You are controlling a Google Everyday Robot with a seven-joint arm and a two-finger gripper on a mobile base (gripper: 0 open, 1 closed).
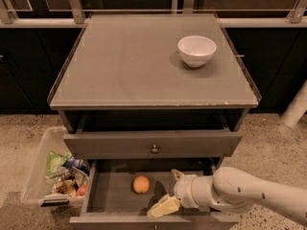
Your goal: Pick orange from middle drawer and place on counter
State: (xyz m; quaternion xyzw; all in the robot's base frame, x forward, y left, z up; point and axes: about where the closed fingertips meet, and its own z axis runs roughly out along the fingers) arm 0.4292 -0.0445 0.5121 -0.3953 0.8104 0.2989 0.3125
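Observation:
The orange (141, 184) lies on the floor of the open middle drawer (110, 200), left of centre. My gripper (169, 191) reaches in from the lower right and sits inside the drawer just right of the orange, apart from it. Its fingers are spread, one pale finger (163, 207) low near the drawer front and one (178, 175) further back, with nothing between them. The grey counter (124, 66) above carries a white bowl (196, 50) at its back right.
A clear plastic bin (41, 171) with snack packets and a small red fruit stands on the floor left of the drawer. The partly open upper drawer front with a knob (154, 149) overhangs the open drawer. A white post (296, 107) stands at the right.

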